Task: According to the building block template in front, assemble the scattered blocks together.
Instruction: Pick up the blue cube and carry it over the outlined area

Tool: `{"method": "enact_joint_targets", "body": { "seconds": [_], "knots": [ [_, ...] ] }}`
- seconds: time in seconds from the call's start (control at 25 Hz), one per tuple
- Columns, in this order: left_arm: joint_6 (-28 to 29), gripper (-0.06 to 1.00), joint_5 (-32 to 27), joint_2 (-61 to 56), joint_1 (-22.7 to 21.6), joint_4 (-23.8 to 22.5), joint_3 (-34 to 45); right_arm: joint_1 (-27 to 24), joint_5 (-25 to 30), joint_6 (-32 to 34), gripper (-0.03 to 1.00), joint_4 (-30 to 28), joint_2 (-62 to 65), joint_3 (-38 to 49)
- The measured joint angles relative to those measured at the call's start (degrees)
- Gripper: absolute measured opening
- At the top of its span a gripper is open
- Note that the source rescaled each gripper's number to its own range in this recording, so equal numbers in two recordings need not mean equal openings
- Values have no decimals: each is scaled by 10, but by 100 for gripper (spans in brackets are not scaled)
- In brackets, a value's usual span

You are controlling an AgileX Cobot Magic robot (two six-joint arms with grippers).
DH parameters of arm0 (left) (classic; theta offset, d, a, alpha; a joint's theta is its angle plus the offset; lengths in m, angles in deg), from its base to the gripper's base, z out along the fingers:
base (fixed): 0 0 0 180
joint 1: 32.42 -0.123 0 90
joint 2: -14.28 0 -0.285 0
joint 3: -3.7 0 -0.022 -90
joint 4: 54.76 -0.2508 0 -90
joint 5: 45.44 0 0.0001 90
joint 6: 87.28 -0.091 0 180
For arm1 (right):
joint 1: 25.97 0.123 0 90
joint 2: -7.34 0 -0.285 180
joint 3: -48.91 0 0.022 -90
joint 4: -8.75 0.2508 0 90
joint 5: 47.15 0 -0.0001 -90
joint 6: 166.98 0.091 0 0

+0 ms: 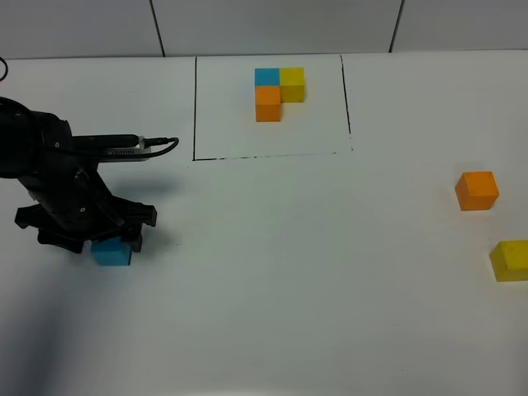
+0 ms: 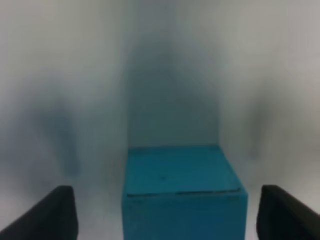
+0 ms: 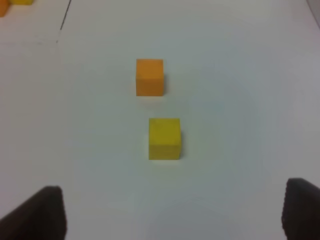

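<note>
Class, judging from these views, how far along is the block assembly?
Nothing is assembled yet. In hand: the left gripper, open, straddles the blue cube. Left: the orange cube and yellow cube sit apart at right; all three must match the template.

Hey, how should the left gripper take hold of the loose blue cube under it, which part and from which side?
Take the blue cube by its two opposite upright side faces, coming straight down from above. It sits flat on the table, and the open left gripper straddles it squarely, one finger off each side face.
</note>
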Motion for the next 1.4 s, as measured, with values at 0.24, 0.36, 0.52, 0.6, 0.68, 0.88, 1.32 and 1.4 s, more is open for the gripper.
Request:
{"method": "enact_joint_targets", "body": {
  "seconds": [0.24,0.36,0.52,0.6,0.68,0.88,1.32,1.4],
  "knots": [
    [4,0,1,0,0,4,0,0,0,0,75,0,0,0],
    [6,0,2,0,1,4,0,0,0,0,74,0,0,0],
    [6,0,2,0,1,4,0,0,0,0,73,0,0,0],
    [6,0,2,0,1,4,0,0,0,0,73,0,0,0],
    [6,0,-4,0,1,4,-3,0,0,0,73,0,0,0],
    [-35,0,-86,-6,2,4,-66,0,0,0,73,0,0,0],
    [-196,0,-253,51,96,-54,-252,0,0,0,73,0,0,0],
    [-221,0,-281,83,120,-67,-301,0,0,0,73,0,0,0]
  ]
}}
